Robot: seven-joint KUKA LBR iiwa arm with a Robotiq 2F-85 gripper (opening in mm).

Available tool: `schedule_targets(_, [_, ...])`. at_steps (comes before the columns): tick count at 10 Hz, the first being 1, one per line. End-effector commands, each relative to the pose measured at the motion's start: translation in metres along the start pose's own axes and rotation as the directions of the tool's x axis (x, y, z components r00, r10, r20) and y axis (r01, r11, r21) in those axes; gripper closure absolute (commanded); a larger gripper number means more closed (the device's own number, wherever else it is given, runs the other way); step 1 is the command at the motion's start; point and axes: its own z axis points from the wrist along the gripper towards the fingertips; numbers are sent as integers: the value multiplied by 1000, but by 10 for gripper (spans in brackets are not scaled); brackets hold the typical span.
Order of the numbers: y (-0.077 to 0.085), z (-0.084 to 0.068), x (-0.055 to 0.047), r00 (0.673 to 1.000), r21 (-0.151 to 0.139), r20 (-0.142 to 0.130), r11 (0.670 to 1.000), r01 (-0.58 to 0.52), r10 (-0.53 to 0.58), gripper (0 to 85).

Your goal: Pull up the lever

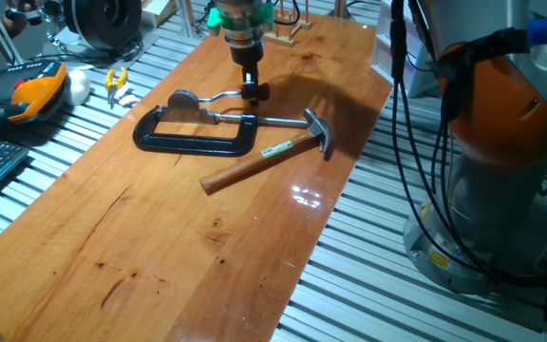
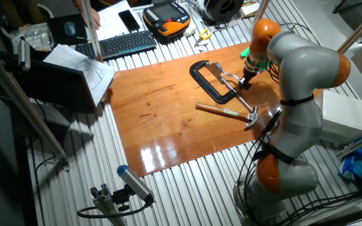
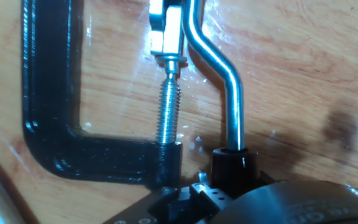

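Observation:
The lever lies low on the wooden table (image 1: 160, 247). Its grey base (image 1: 183, 101) is held in a black C-clamp (image 1: 193, 142), and its bent silver rod (image 1: 224, 96) runs right to the knob. My gripper (image 1: 253, 91) comes straight down onto the knob end and looks shut on it. In the hand view the rod (image 3: 230, 93) runs down the frame into the dark knob (image 3: 232, 169), right against the gripper's housing; the fingers are hidden. In the other fixed view the gripper (image 2: 245, 80) is at the lever's (image 2: 229, 76) right end.
A wooden-handled hammer (image 1: 254, 163) lies just in front of the clamp, its head (image 1: 319, 131) to the right. The clamp's screw (image 3: 169, 106) runs beside the rod. A teach pendant (image 1: 36, 93) and pliers (image 1: 115, 84) lie off the board at left. The arm's base (image 1: 501, 190) stands at right.

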Motion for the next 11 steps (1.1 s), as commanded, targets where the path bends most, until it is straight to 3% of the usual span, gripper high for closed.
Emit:
schedule_targets(1, [2, -5, -1, 1000, 0, -1, 1000, 0, 0, 850])
schedule_targets(4, [7, -18, -6, 1000, -9, -11, 1000, 1, -1, 850])
schedule_targets(7, [16, -36, -11, 1000, 2, -31, 1000, -1, 1, 850])
schedule_targets(11, [22, -53, -19, 998, -12, -65, 1000, -10, 9, 850])
